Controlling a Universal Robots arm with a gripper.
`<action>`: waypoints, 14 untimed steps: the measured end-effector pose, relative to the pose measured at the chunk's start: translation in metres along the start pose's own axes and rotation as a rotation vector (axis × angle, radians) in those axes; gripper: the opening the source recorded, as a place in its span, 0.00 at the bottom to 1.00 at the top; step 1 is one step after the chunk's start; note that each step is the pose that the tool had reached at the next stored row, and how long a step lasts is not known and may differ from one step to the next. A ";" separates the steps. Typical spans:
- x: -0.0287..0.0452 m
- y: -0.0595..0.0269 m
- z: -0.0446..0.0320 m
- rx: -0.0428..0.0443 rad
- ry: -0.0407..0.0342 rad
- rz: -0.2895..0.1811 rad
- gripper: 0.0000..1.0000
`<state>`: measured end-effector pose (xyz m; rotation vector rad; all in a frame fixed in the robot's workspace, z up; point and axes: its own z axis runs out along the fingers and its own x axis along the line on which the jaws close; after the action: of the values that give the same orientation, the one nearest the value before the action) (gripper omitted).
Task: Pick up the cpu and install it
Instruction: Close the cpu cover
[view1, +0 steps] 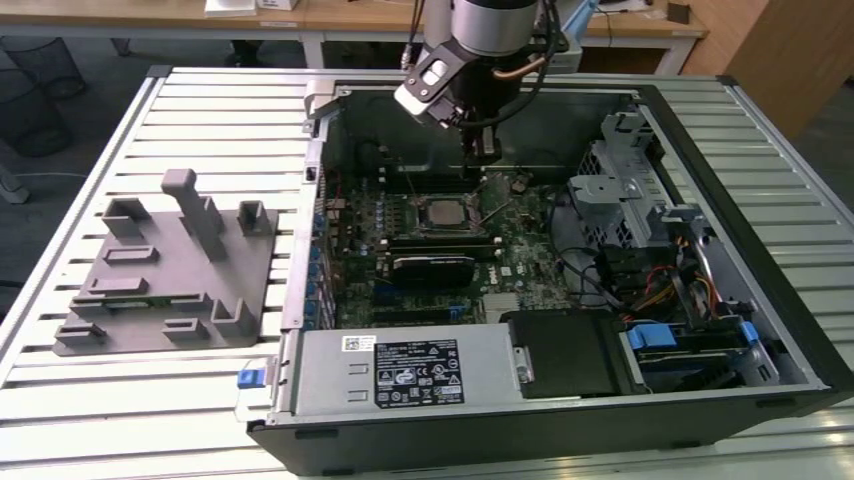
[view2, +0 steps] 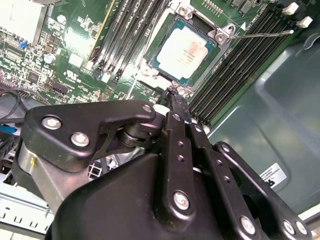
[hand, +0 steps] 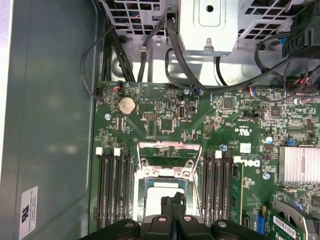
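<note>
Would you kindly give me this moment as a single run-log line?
cpu: lying in socket | gripper: at socket edge, jaws shut, holding nothing | contact with socket: unclear

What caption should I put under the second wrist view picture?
Shut gripper hovers close to the cpu, which lies in its socket on the motherboard.

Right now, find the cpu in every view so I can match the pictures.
Exterior view: cpu mid-case on the motherboard, under the gripper.
Second wrist view: cpu in the socket frame, just beyond the gripper.
First wrist view: cpu partly hidden behind the gripper.
Shared landmark: the black memory slots flanking the cpu.
</note>
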<state>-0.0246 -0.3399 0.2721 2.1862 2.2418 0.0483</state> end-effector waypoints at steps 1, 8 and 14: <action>0.0000 0.0002 0.0000 0.0000 -0.0001 0.000 0.11; 0.0000 0.0015 0.0000 0.0000 -0.0001 0.000 0.11; -0.0001 0.0033 0.0001 0.0000 -0.0001 0.000 0.11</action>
<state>-0.0213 -0.3399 0.2721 2.1862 2.2417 0.0482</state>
